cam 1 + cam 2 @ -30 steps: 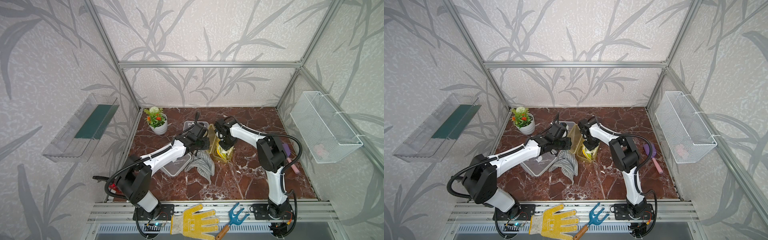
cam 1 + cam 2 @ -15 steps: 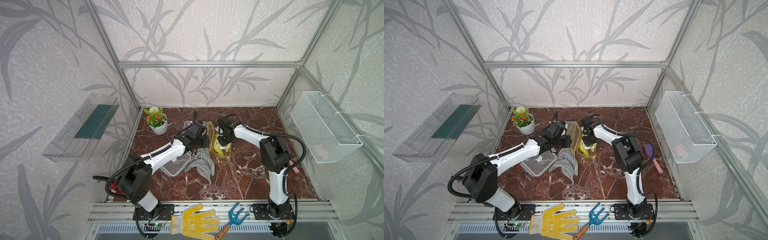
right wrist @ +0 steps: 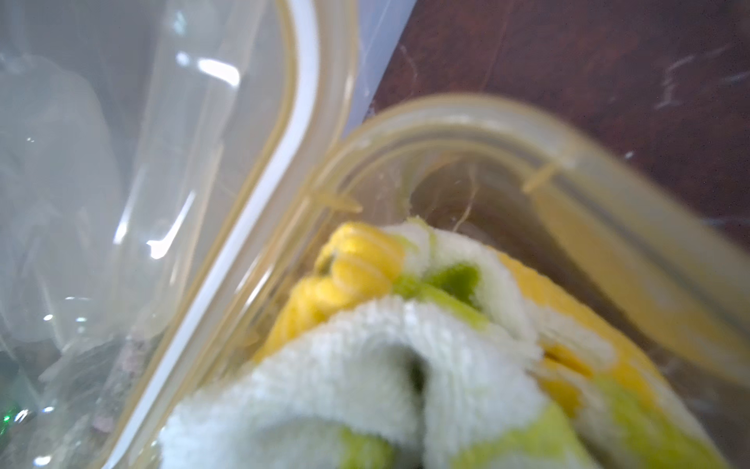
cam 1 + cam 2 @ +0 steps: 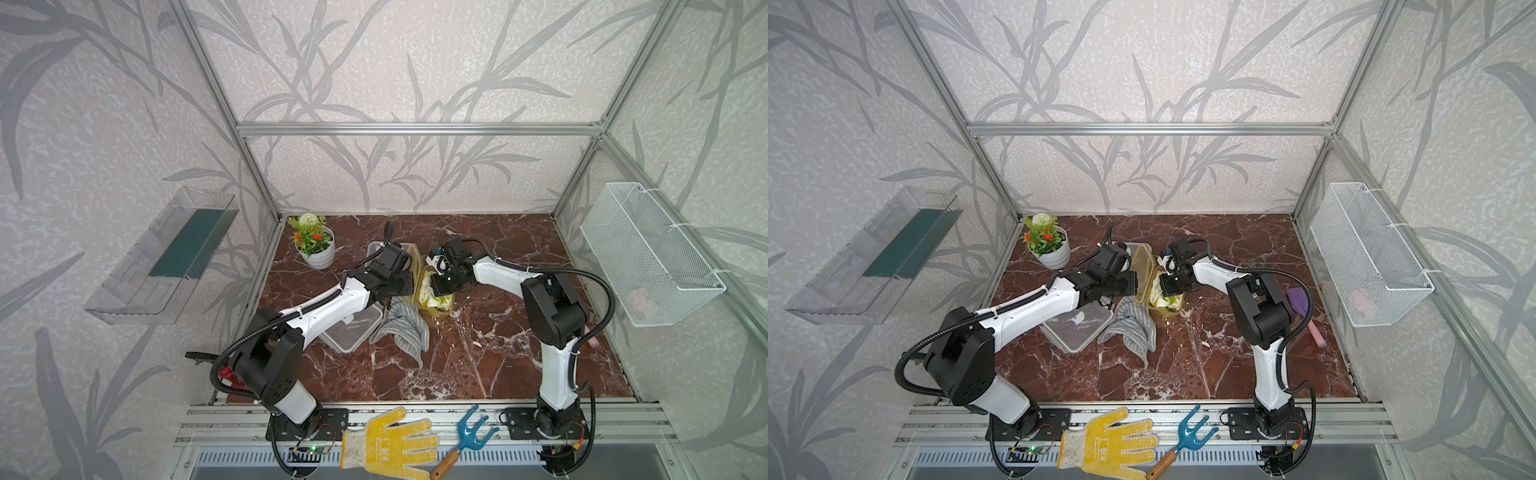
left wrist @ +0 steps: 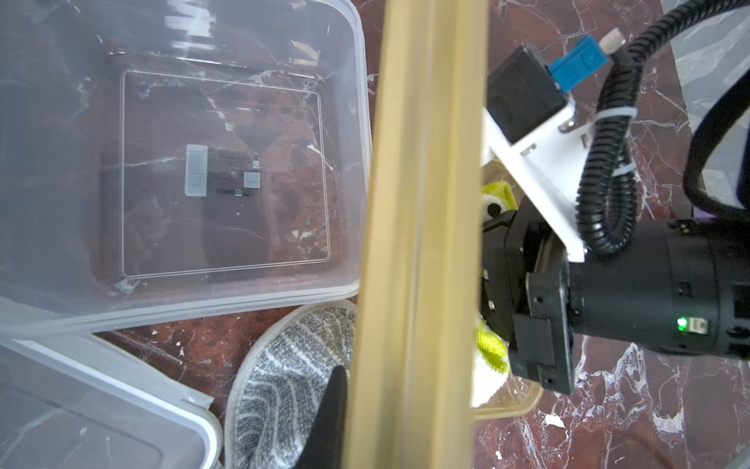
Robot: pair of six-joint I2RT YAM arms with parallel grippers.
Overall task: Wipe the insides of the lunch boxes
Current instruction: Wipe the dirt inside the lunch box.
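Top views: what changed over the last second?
The right end effector, shut on the yellow cloth, slid a little across the amber box toward the lid. The left end effector, shut on that lid, edged slightly the same way. Nothing was grabbed or released. The grey cloth and plant stayed put.

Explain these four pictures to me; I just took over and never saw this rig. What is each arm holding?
The left arm and right arm are white robot limbs at a marble table. Both top views look down on the whole scene; each wrist view comes from a camera riding an arm. The left tool is shut on the amber lid, holding it upright. The right tool is shut on a yellow-and-white cloth inside the amber lunch box. The open clear lunch box and a grey striped cloth lie nearby.
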